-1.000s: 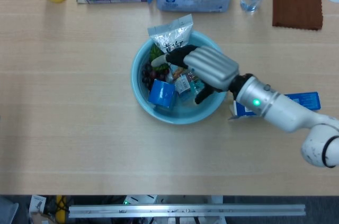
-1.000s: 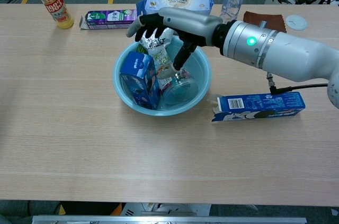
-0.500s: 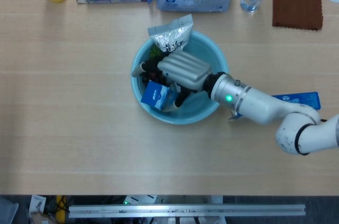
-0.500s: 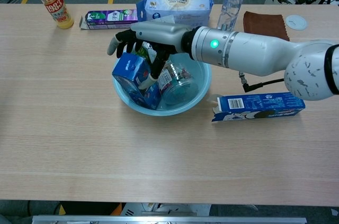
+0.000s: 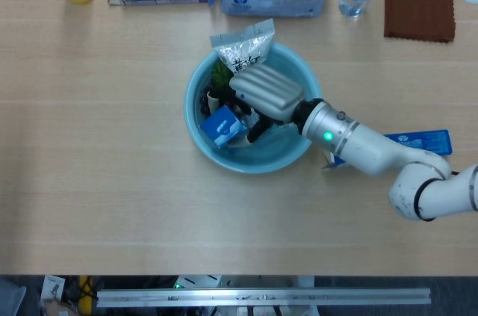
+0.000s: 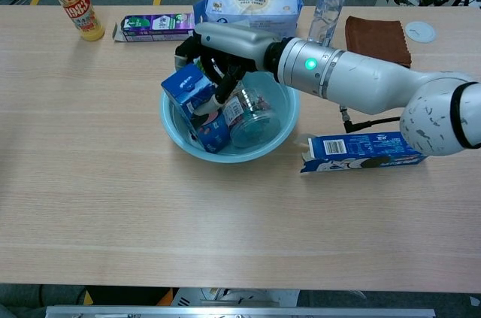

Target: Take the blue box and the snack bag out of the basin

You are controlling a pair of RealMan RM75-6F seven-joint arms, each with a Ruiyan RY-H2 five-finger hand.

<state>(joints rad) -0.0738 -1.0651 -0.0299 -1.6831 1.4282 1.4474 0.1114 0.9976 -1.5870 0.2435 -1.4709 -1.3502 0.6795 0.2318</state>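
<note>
- right hand (image 6: 225,59) grasps the box (image 6: 197,101) from above, tilting it inside the basin (image 6: 282,131)
- bag (image 5: 243,48) leans on the far rim, untouched; left hand unseen

Pale wood-grain table, plastics, printed card and foil

The table (image 5: 112,181) shows a matt, light wood-grain top; the basin (image 6: 174,131) looks smooth, slightly glossy light-blue plastic; the blue box (image 6: 194,100) is printed card with a faint sheen; the snack bag (image 5: 243,48) is crinkled, shiny film; the right hand (image 5: 263,95) has a smooth silver-grey shell and matt black fingers; the brown cloth (image 5: 419,4) looks soft and matt.
</note>
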